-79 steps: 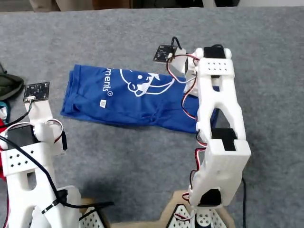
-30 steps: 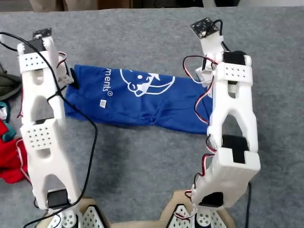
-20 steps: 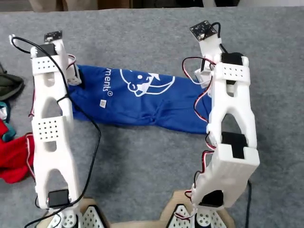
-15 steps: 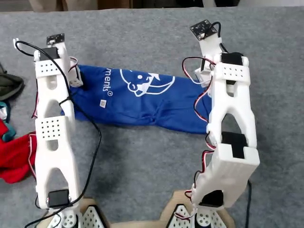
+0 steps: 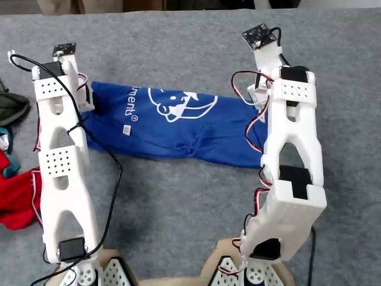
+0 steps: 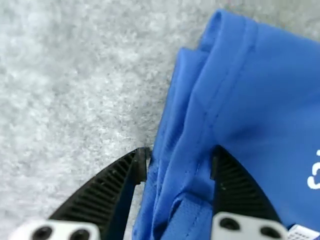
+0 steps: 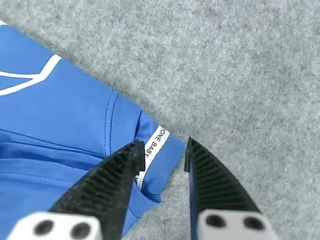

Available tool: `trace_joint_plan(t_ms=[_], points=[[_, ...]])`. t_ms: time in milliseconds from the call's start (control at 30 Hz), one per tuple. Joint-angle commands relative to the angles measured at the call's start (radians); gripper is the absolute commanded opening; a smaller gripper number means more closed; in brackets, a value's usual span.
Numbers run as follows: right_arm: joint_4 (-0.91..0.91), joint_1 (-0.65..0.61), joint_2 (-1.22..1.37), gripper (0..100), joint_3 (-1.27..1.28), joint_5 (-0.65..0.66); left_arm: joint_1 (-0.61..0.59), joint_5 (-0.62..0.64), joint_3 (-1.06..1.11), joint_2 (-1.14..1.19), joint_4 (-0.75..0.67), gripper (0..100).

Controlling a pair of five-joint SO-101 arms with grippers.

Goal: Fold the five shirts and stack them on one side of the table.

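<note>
shirt, left end effector and right end effector parted astride its ends, red cloth aside

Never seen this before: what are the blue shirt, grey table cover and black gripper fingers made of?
Blue shirt: soft matte knit fabric, judging by folds and stitched hems. Table cover: probably felt or carpet, fuzzy grey. Fingers of the left gripper: likely hard black plastic, ribbed.
</note>
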Motion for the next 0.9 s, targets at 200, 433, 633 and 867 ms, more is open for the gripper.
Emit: trace_joint_plan(t_ms=[200,433,633,867], points=[[-0.02,0.018,0.039,15.3,-0.054,-0.002,-0.018,-0.126,-0.028,-0.001,0.011,21],[-0.023,0.018,0.044,15.3,-0.054,-0.002,-0.023,-0.144,0.055,-0.001,0.003,21],[-0.023,0.019,0.044,15.3,-0.054,-0.002,-0.014,-0.201,0.068,-0.001,0.003,10],[-0.023,0.019,0.044,15.3,-0.054,-0.002,-0.015,-0.193,0.092,-0.001,0.005,2]])
